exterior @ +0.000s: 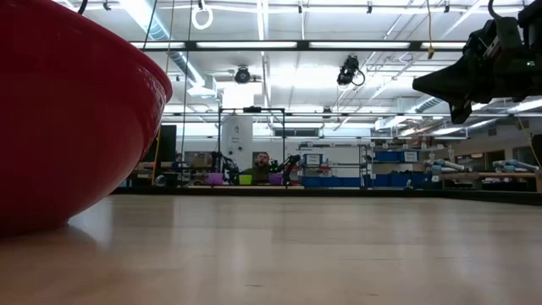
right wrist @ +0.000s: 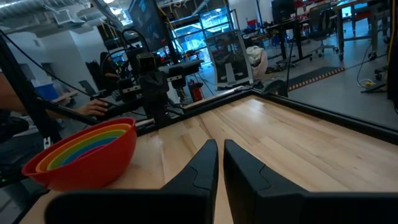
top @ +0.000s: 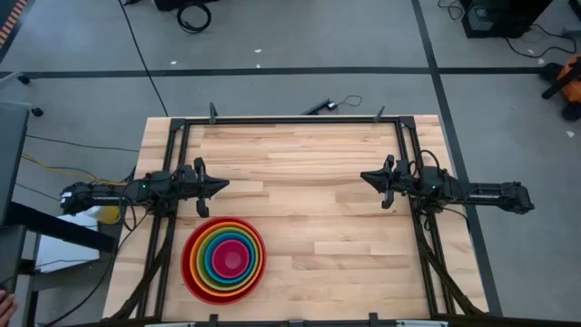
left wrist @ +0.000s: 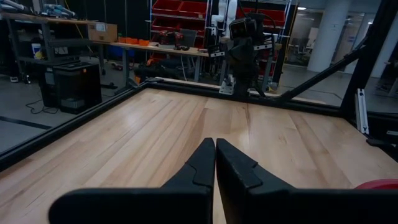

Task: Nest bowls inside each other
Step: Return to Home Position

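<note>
The bowls (top: 223, 259) stand nested in one stack near the table's front left, resting on the base of the red outer bowl (exterior: 68, 110). Inside it sit the orange, green and blue bowls, with the pink bowl (top: 232, 261) innermost. The coloured rims show in the right wrist view (right wrist: 87, 149). My left gripper (top: 222, 185) hovers shut and level at the table's left side, just beyond the stack. My right gripper (top: 365, 177) hovers shut at the right side, pointing toward the left arm. Neither holds anything.
A black frame (top: 290, 120) runs along the table's far and side edges. Bare wood (top: 309, 209) lies between the two grippers. A person's hand (right wrist: 93, 107) shows beyond the table's left side.
</note>
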Available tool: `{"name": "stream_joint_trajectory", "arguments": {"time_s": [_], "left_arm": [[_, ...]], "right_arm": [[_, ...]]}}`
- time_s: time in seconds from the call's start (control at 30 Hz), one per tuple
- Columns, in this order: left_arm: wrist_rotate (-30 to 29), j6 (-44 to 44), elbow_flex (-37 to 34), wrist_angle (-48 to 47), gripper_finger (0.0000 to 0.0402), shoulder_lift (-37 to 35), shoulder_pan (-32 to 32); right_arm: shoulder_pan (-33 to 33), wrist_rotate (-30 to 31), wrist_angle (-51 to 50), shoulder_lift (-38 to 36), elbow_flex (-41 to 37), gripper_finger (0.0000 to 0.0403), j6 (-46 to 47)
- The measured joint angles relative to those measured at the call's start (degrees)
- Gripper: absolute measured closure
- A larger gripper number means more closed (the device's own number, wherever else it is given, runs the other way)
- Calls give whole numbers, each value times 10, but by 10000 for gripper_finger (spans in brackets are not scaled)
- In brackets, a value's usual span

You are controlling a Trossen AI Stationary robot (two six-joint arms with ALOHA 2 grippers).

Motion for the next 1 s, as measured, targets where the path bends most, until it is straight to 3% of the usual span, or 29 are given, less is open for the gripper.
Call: {"name": "stream_joint_trajectory", "arguments": {"time_s": [1.0], "left_arm": [[0,0,0,0,383,0,0]], "right_arm": [[0,0,0,0,0,369,0]]}}
